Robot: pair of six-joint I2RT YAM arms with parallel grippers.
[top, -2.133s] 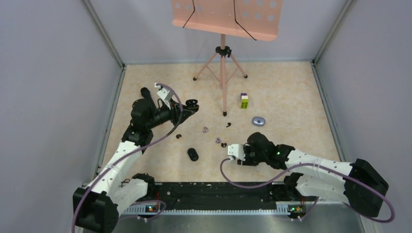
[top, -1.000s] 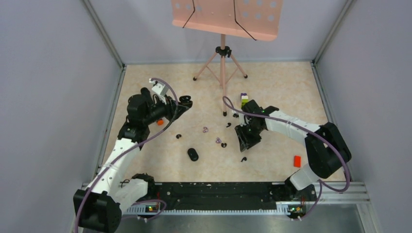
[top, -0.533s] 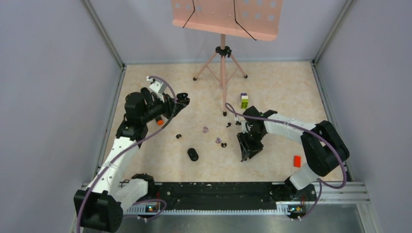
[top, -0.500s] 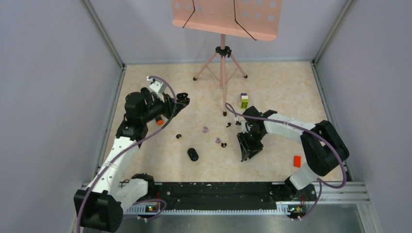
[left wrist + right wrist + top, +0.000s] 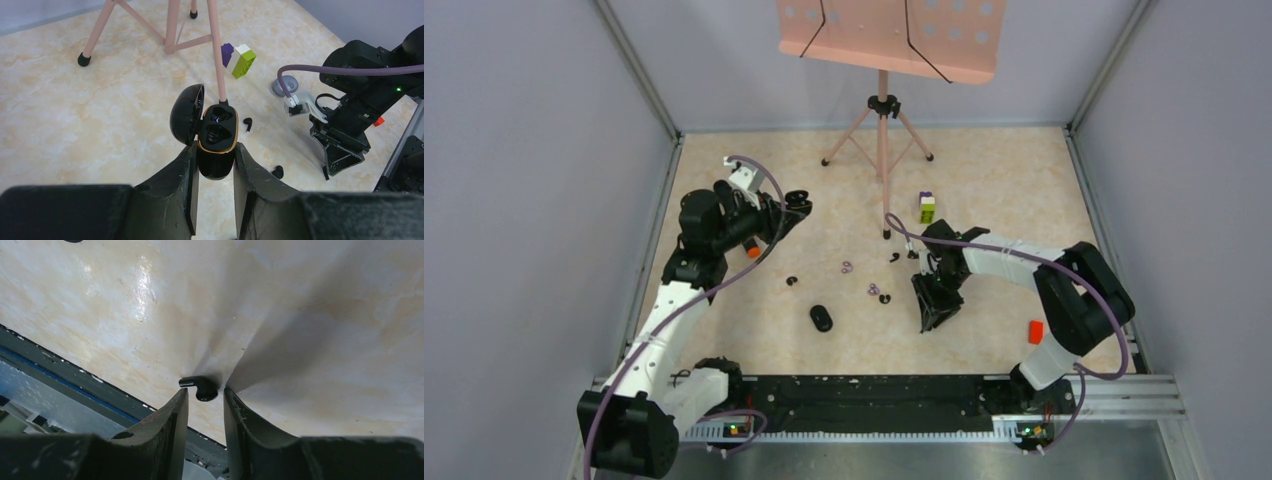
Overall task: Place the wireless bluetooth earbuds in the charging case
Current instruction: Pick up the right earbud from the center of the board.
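Black comma-shaped earbud (image 5: 202, 385) newly straddled by right gripper (image 5: 205, 391) fingers, still parted, pickup near; left gripper (image 5: 215, 150) fingers clamp open black charging case (image 5: 216, 135).

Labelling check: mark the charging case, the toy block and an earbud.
charging case (image 5: 216, 161), left wrist view, lower body
toy block (image 5: 242, 60), left wrist view, green part
earbud (image 5: 205, 388), right wrist view, rounded head

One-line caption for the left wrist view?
Left gripper grips the open black charging case, lid hinged aside, above the marbled table.
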